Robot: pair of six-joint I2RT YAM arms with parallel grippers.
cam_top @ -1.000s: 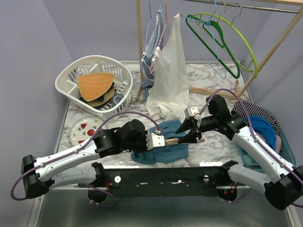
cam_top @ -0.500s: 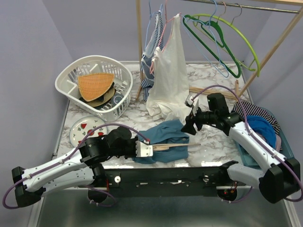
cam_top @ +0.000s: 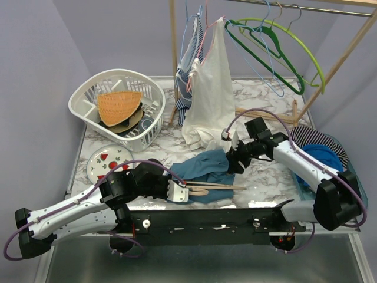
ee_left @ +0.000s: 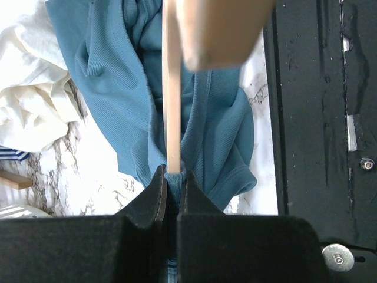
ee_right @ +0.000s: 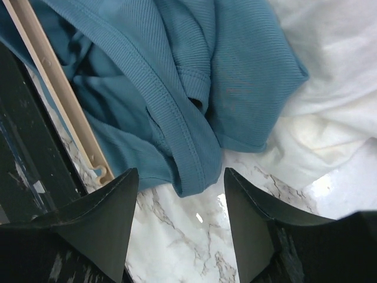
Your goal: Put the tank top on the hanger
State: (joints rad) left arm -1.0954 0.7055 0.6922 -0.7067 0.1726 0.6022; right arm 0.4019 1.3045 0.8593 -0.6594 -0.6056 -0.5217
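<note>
The left claw (ee_left: 172,177) pinched the hanger (ee_left: 171,88) by its thin bar, over the tank top (ee_left: 118,88) bunched on the tabletop (cam_top: 268,177). The right claw (ee_right: 179,177) hung spread above it. Grabbing too many folds could block the hanger.

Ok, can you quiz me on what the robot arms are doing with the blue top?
1. True or false: the left gripper is shut on the hanger.
2. Where is the tank top? A, hanging on the rail; B, lying on the table; C, inside the white basket.
3. Fill the gap: the right gripper is ____ above the tank top.
Key: 1 true; 2 B; 3 open.
</note>
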